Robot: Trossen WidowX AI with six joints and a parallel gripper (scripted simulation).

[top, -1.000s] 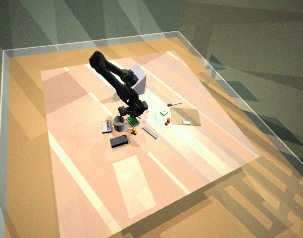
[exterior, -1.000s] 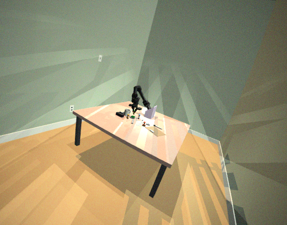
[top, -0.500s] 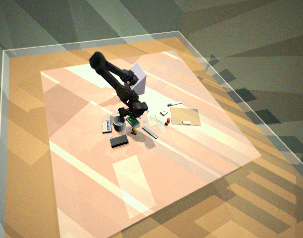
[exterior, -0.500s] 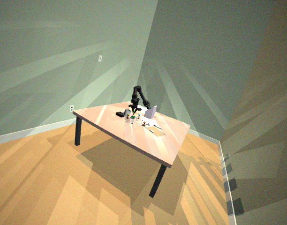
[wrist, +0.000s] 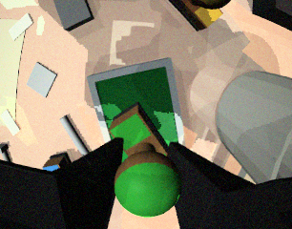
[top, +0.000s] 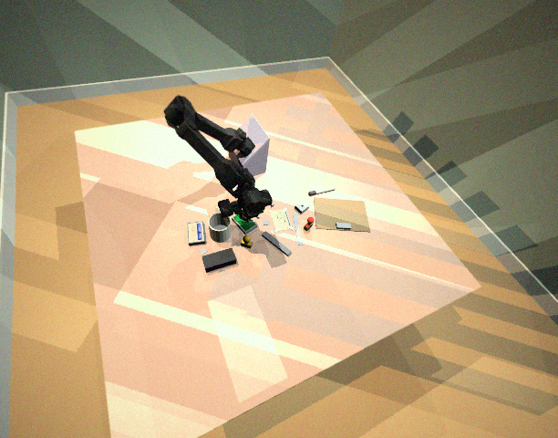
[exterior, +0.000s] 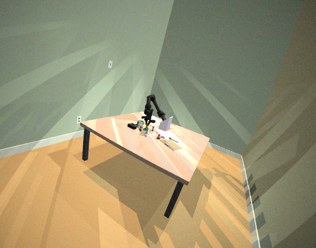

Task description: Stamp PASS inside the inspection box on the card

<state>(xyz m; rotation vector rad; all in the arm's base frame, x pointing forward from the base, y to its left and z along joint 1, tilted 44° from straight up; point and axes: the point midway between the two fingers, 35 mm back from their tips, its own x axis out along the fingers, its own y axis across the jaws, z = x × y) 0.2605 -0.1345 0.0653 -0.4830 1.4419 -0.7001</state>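
My gripper (wrist: 145, 148) (top: 243, 213) (exterior: 146, 124) is shut on the PASS stamp (wrist: 146, 187), which has a green ball knob, a brown neck and a green base. The stamp points down over the near part of the green ink pad (wrist: 129, 90) (top: 246, 224) in its grey frame. I cannot tell whether the base touches the pad. The pale card (top: 282, 219) (wrist: 5, 45) lies to the right of the pad in the top view; only its edge shows at the left of the wrist view.
A yellow-knobbed stamp (top: 245, 241), a grey cup (top: 220, 227) (wrist: 260, 121), a black block (top: 219, 259) and a grey bar (top: 275, 243) crowd around the pad. A red stamp (top: 308, 223), a brown board (top: 340, 209) and a marker (top: 321, 192) lie further right.
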